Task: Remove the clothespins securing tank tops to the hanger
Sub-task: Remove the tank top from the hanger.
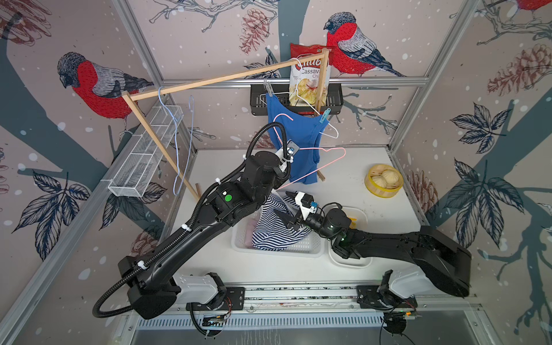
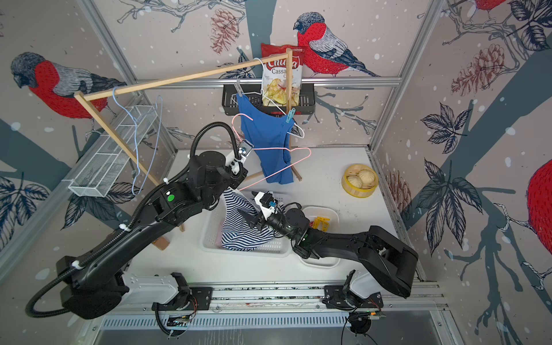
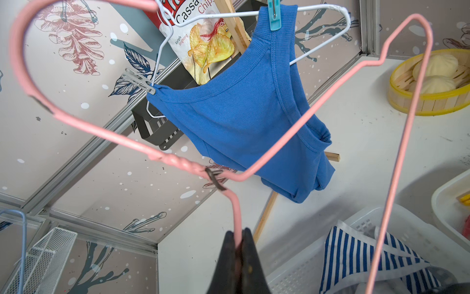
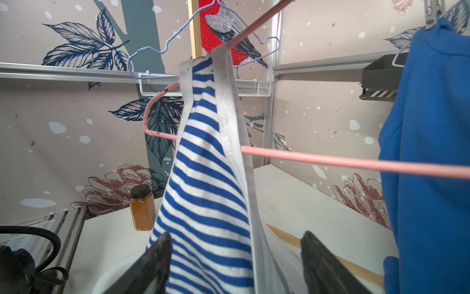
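Observation:
My left gripper (image 3: 237, 238) is shut on the neck of a pink wire hanger (image 3: 279, 150). A navy-and-white striped tank top (image 4: 203, 178) hangs from that hanger, and its lower part lies in a white basket (image 1: 298, 251). My right gripper (image 4: 236, 244) is open, its jaws apart on either side of the striped cloth (image 1: 274, 230). A blue tank top (image 1: 295, 131) hangs on a white hanger, pinned by a grey clothespin (image 3: 138, 81) and a light blue clothespin (image 3: 274, 15). Pale pink cloth (image 1: 249, 227) lies in the basket.
A wooden rack (image 1: 209, 80) carries an empty light blue hanger (image 1: 179, 143). A white bowl (image 1: 352, 263) under my right arm holds yellow clothespins (image 1: 352, 221). A bamboo steamer (image 1: 383, 180), a chip bag (image 1: 309, 77), a wire shelf (image 1: 146, 161) and an amber jar (image 4: 142, 210) stand around.

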